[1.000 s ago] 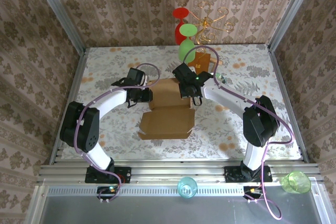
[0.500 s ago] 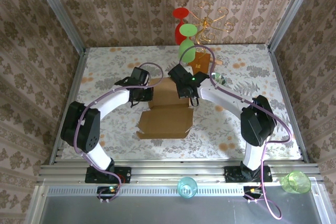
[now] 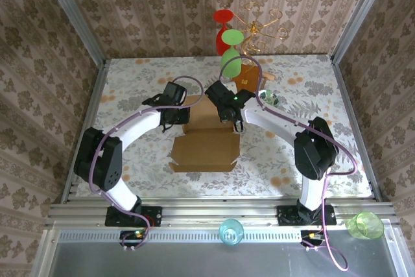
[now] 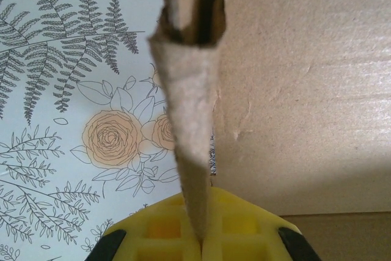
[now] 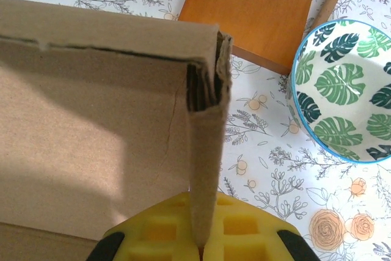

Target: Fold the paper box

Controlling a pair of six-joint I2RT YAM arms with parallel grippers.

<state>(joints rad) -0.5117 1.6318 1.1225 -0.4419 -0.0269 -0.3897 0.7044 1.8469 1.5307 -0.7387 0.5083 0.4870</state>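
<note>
While in two claws (image 4: 201, 241) (image 5: 202, 241), one box (image 3: 204, 152)

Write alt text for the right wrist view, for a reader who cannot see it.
The right claw pinches an upright side wall of the paper box. Beyond it lie an orange-brown board and a leaf-patterned bowl on the floral table.

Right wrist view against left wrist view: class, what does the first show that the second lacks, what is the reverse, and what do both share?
Right wrist, not left: an orange-brown board and a leaf-patterned bowl. Left wrist, not right: a large fern frond printed on the tablecloth. Both: an upright wall of the paper box pinched between yellow pads, with the right gripper and the left gripper each shut on it.
</note>
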